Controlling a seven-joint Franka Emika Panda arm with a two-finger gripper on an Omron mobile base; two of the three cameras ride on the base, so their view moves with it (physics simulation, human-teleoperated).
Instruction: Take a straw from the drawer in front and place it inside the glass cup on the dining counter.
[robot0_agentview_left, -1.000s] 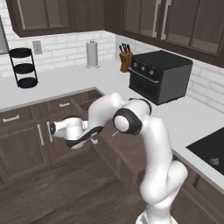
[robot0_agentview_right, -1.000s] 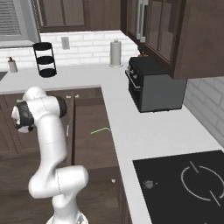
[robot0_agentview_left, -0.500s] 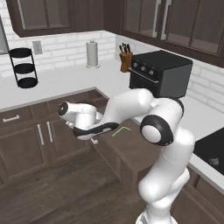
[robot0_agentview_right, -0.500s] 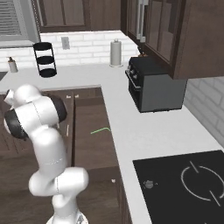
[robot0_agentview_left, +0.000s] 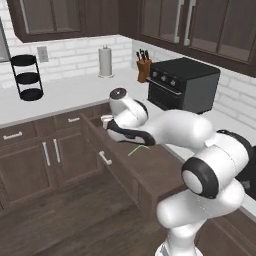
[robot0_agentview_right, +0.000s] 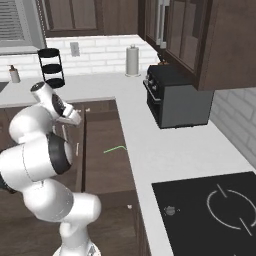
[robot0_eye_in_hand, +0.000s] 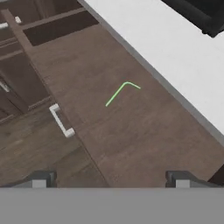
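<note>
Since the earlier frames: white arm has swung from beside the cabinet fronts to a reach over the pulled-out drawer; drawer and its contents unchanged.

Item 1. Wide dark brown wooden drawer (robot0_agentview_left: 150, 172) (robot0_agentview_right: 102, 165) (robot0_eye_in_hand: 131, 131) with flat front and small silver bar handle (robot0_agentview_left: 105, 158) (robot0_eye_in_hand: 61, 121): stands fully open below the white L-shaped tabletop (robot0_agentview_left: 65, 92) (robot0_agentview_right: 170, 145).

Item 2. Thin pale green straw (robot0_agentview_left: 138, 149) (robot0_agentview_right: 114, 149) (robot0_eye_in_hand: 121, 92) with a bent end: lies flat on the drawer floor, near the middle of its length, on the side toward the tabletop edge, apart from the drawer front. Untouched.

Item 3. Two-finger gripper (robot0_agentview_left: 106, 121) (robot0_agentview_right: 76, 118) (robot0_eye_in_hand: 111, 178): hovers above the middle of the drawer, near the straw. Jaws stand wide apart, nothing between them; in the hand view the straw shows ahead of the two dark fingertips (robot0_eye_in_hand: 41, 178).

Item 4. Black toaster oven (robot0_agentview_left: 182, 82) (robot0_agentview_right: 172, 97): on the tabletop by the wall.

Item 5. Paper towel roll (robot0_agentview_left: 105, 61) (robot0_agentview_right: 132, 61), wooden knife block (robot0_agentview_left: 144, 69), black tiered stand (robot0_agentview_left: 27, 77) (robot0_agentview_right: 51, 67): along the back wall edge of the tabletop.
</note>
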